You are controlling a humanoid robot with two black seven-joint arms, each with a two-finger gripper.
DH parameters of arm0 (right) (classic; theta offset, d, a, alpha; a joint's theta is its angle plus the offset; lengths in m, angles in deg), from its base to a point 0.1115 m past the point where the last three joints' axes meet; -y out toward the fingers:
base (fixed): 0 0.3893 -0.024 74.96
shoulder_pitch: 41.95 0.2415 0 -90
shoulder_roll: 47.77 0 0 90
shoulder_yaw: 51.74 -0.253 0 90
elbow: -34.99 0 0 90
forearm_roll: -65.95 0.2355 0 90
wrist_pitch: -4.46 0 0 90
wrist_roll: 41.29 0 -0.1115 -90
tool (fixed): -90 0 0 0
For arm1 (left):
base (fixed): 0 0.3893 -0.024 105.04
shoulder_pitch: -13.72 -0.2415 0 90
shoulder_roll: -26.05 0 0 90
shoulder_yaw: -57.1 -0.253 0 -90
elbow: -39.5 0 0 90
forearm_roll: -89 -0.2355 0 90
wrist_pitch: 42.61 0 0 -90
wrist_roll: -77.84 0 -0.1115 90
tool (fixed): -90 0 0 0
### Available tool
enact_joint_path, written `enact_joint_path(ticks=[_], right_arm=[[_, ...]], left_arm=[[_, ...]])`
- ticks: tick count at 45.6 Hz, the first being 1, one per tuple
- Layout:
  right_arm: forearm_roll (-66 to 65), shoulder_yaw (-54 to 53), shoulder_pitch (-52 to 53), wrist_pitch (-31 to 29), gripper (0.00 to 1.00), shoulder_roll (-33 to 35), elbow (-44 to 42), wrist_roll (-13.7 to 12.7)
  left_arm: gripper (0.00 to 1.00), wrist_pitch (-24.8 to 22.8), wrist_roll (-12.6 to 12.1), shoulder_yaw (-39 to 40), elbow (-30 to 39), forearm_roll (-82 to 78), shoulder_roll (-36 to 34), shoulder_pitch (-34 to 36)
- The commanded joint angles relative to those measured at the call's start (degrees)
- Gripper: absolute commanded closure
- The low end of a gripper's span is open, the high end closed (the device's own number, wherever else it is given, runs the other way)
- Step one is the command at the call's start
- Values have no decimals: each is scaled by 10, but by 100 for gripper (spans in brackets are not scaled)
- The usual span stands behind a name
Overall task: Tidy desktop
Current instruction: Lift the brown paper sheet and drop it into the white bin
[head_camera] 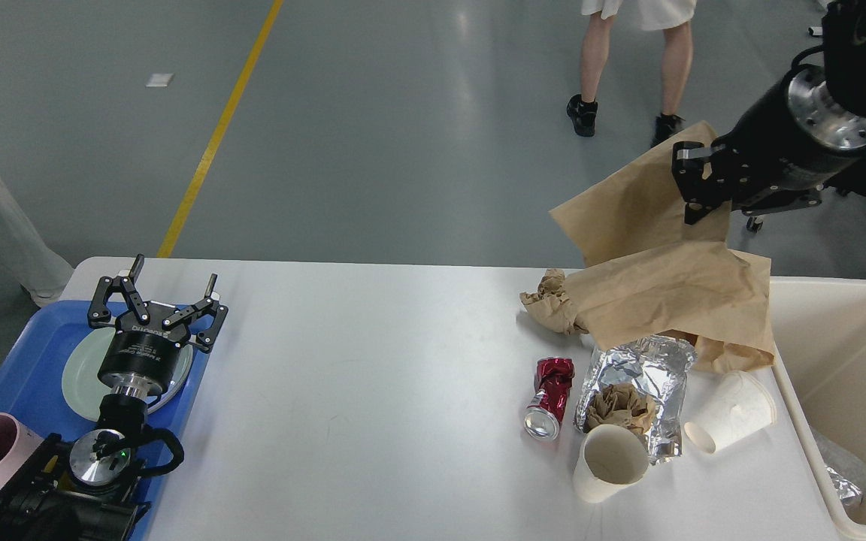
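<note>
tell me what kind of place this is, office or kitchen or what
Probably a robot test lab or workshop hall, not a kitchen: a grey sealed floor with a yellow lane line, a bystander's legs close by, and a white desktop staged with trash beside a cream bin.

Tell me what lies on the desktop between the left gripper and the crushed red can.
Nothing: in the head view, the white desktop is bare from the left gripper, over the blue tray, across to the crushed red can.

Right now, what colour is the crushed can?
Red, silver end; head view shows crushed can best.
</note>
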Motion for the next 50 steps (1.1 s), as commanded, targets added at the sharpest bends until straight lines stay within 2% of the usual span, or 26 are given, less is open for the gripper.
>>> enact_joint_path(ticks=[1,7,15,25,32,38,46,49,50], right_arm=[[-4,36,1,8,100,2,-1,9],[-3,45,-2,34,100,11,-5,3],[-20,84,-42,89,100,59,-24,1],[-68,88,-158,93,100,185,-132,-2],[-72,68,-291,96,100,270,-259,-2],[-73,25,-445,106,100,295,-369,-2],[-74,-60,-637,219,100,298,-447,-6],[-74,-91,-710,266,100,300,-492,-20],[-72,-112,-767,287,100,296,-529,-26]], left_arm=[[4,0,0,-1,0,0,0,0],[4,0,0,-1,0,0,0,-1],[4,1,1,-1,-1,0,0,-1],[4,1,1,-1,-1,0,0,-1],[4,1,1,-1,-1,0,0,-1],[4,1,1,0,-1,0,0,-1],[4,1,1,0,-1,-1,0,-1],[4,1,0,0,-1,0,0,-1],[4,0,1,0,-1,0,0,-1]])
